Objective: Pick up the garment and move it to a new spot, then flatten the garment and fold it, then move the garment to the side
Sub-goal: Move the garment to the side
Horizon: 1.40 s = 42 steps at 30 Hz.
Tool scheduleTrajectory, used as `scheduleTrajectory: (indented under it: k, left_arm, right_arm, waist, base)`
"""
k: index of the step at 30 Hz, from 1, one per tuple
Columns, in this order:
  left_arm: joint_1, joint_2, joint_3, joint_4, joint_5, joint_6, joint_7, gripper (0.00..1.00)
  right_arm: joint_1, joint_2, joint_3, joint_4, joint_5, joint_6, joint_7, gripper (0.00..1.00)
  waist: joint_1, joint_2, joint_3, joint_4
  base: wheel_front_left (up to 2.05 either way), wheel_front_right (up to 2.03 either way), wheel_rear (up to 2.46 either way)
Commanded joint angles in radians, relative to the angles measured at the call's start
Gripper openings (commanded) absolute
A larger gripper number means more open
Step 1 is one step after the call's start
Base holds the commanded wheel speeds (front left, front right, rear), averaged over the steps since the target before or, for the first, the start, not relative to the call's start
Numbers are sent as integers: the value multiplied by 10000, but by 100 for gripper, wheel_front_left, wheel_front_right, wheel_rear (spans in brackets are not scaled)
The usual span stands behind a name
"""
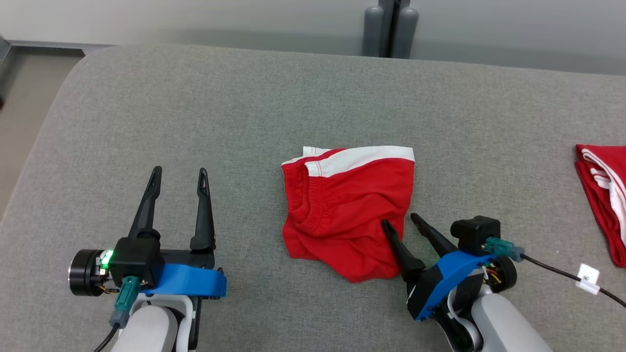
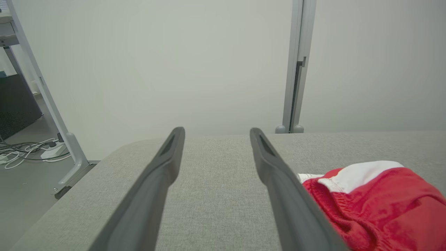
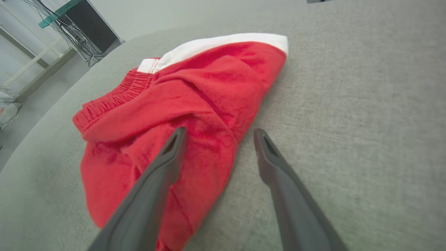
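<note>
Garment (image 1: 342,205) lies centre frame, its right edge straddled by my spread right gripper (image 1: 398,219); left gripper (image 1: 179,170), also spread, sits lower left.

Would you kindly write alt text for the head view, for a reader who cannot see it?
Rumpled red shorts with a white band lie on a grey fabric surface; the open right hand straddles their near right edge. The open left hand sits apart to the left, and another red garment lies at the right edge.
</note>
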Motion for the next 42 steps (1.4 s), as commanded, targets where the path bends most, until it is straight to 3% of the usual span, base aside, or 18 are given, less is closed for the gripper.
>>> scheduleTrajectory:
  k: [1, 4, 7, 8, 16, 33, 42]
  left_arm:
    - [-130, -50, 41, -43, 75, -53, -41, 100]
    - [-86, -163, 147, -59, 172, -118, -43, 100]
    - [-18, -217, 264, -60, 256, -172, -44, 100]
    - [0, -241, 301, -58, 291, -202, -44, 100]
    - [172, -311, 557, -97, 532, -319, -45, 100]
    - [-8, -37, 682, -364, 872, -579, -44, 100]
    - [-615, 212, 495, -492, 1059, -738, 180, 100]
  right_arm:
    - [-292, 24, 124, 360, 128, 5, -62, 100]
    - [-736, 75, 425, 1216, 329, 5, 47, 100]
    - [-942, 110, 720, 1858, 603, 5, 142, 16]
    - [-995, 113, 811, 1977, 672, 5, 80, 0]
    - [-1123, -96, 1486, 2081, 1081, 4, -648, 0]
    - [-749, -2024, 1929, 1316, 2171, 1, -1165, 0]
    - [-1500, -2440, 2065, 1246, 2367, 4, -1486, 0]
  waist:
    - [-2, -3, 113, 137]
    - [-2, -3, 143, 184]
    - [-2, -3, 162, 183]
    - [-2, -3, 160, 162]
    - [-2, -3, 66, -441]
    - [-2, -3, 388, -3725]
    - [-2, -3, 989, -4507]
  base:
    - [0, 0, 0]
    - [0, 0, 0]
    - [0, 0, 0]
    - [0, 0, 0]
    - [0, 0, 0]
    - [0, 0, 0]
    - [0, 0, 0]
